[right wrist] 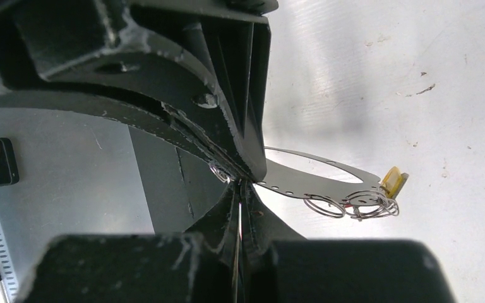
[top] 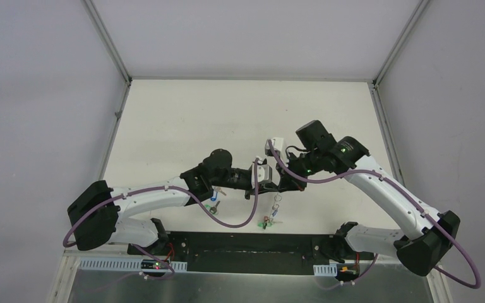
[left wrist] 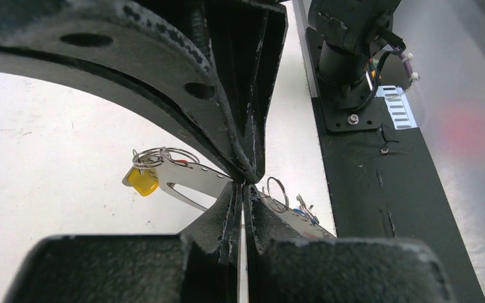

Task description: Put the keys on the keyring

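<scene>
Nearest the arm bases, the green-tagged key (top: 267, 222) is seen lying on the white table (top: 227, 120), just beyond the black base plate (top: 240, 243). Its tag reads as a small green spot; the dark metal part is too small to make out. A little farther, the blue-tagged key (top: 215, 206) is found on the table under the left forearm, right beside the green one. Neither key is held.

Above the table, beyond both keys, the keyring (right wrist: 290, 187) is held between the two grippers, which meet tip to tip. It is seen as a thin, flat grey metal band, curved, with a row of tiny holes along it. Several small split rings (right wrist: 353, 205) and a yellow tag (right wrist: 393, 181) are bunched at its far end.

The left gripper (left wrist: 246, 184) is seen pinched fully together, with the band passing out on both sides of the fingertips. The right gripper (right wrist: 240, 182) is likewise clamped tight on the band, with no gap between the pads. Several small rings (top: 277, 202), a blue tag and a green-and-red bunch are noted below the grippers, along the band's near end.
</scene>
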`<state>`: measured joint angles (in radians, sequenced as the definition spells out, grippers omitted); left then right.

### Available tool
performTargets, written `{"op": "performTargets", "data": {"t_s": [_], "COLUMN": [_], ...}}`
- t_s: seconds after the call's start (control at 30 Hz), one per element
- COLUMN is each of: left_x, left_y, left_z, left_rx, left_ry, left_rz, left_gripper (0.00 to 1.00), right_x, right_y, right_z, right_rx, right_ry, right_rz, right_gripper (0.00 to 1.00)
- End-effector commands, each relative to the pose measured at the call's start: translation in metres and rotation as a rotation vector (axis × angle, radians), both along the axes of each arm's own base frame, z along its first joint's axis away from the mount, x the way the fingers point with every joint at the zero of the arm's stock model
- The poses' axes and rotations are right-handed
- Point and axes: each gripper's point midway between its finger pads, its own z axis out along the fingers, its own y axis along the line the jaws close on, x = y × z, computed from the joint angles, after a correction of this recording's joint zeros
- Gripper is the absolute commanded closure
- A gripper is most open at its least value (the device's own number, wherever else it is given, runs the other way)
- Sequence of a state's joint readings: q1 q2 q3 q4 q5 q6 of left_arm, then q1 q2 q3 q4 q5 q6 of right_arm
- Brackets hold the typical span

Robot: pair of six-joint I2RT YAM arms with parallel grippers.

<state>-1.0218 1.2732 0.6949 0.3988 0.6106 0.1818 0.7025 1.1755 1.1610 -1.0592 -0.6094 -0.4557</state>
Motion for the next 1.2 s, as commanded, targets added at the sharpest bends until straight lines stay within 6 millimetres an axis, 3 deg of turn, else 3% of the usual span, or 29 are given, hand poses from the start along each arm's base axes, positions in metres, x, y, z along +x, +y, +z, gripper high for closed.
{"op": "performTargets", "data": {"t_s": [0.0, 0.07, 0.27, 0.47, 0.77, 0.87, 1.0, 1.17], "left_x": [-0.006, -0.004, 0.008, 0.009, -0.001, -0.007, -0.012, -0.013], "left_y": [-0.002, 0.002, 0.018, 0.033, 0.056, 0.056, 0.058, 0.062], "left_z": [0.027, 0.03, 0.044, 0.058, 0.09, 0.093, 0.102, 0.108], "left_rx": [-0.08, -0.102, -0.198, -0.323, -0.57, -0.586, -0.612, -0.632], "left_ry": [-0.06, -0.064, -0.091, -0.128, -0.216, -0.229, -0.25, -0.263], "left_rz": [-0.03, 0.0, 0.123, 0.178, 0.194, 0.163, 0.142, 0.145], "left_gripper": [1.0, 1.0, 1.0, 1.0, 1.0, 1.0, 1.0, 1.0], "right_x": [0.012, 0.018, 0.034, 0.033, 0.014, 0.007, -0.004, -0.011], "right_y": [0.006, 0.006, 0.007, 0.012, 0.016, 0.019, 0.024, 0.028], "right_z": [0.014, 0.017, 0.028, 0.043, 0.057, 0.062, 0.074, 0.08], "right_rx": [0.069, 0.087, 0.193, 0.4, 0.571, 0.608, 0.678, 0.725], "right_ry": [-0.12, -0.171, -0.314, -0.408, -0.497, -0.507, -0.526, -0.534], "right_rz": [0.003, -0.023, -0.137, -0.211, -0.117, -0.07, 0.006, 0.056], "right_gripper": [1.0, 0.99, 0.65, 0.49, 0.51, 0.53, 0.63, 0.65]}}
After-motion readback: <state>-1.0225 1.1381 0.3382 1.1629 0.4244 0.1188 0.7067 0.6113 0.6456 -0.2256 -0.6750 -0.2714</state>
